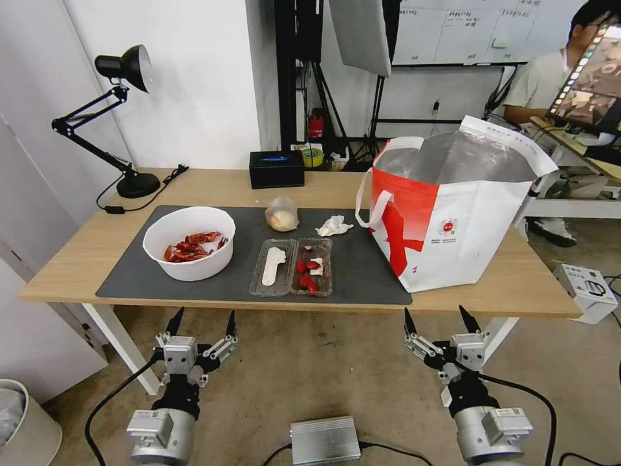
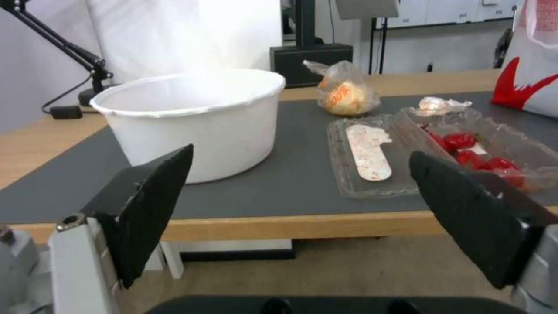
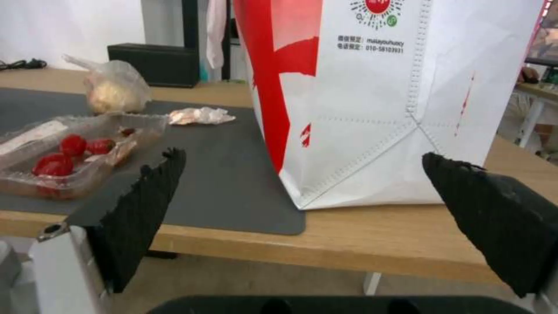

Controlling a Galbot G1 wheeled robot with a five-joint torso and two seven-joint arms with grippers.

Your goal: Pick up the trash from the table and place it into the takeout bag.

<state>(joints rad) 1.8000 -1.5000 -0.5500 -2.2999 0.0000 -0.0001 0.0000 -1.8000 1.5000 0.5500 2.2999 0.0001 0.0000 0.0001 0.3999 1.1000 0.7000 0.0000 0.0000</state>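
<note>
Nearest the head camera, the left gripper (image 1: 202, 321) and the right gripper (image 1: 438, 318) are held side by side above the floor, short of the near edge of the table (image 1: 77, 252). Both sets of jaws are spread wide and nothing is held in either. The pose is judged to be a ready stance, with each wrist camera given a level look across the tabletop before any reach is made.

All four pieces of trash lie on the dark grey mat (image 1: 129, 268), none yet lifted. At the left stands the white bowl (image 1: 189, 243), with red crayfish shells seen inside it. Just beside it, toward the middle, the clear clamshell tray (image 1: 292, 266) lies opened flat, with red scraps in its right half. Behind the tray rests the small clear bag (image 1: 281, 214) with a beige lump, and the crumpled tissue (image 1: 333, 226) is seen near it to the right.

On the right end of the table stands the takeout bag (image 1: 453, 220), upright, its mouth open and the foil lining exposed, presumably so that items can be dropped in from above. Its white handle hangs close to the tissue. A black tissue box (image 1: 277, 168) sits at the far edge, apart from the trash.
</note>
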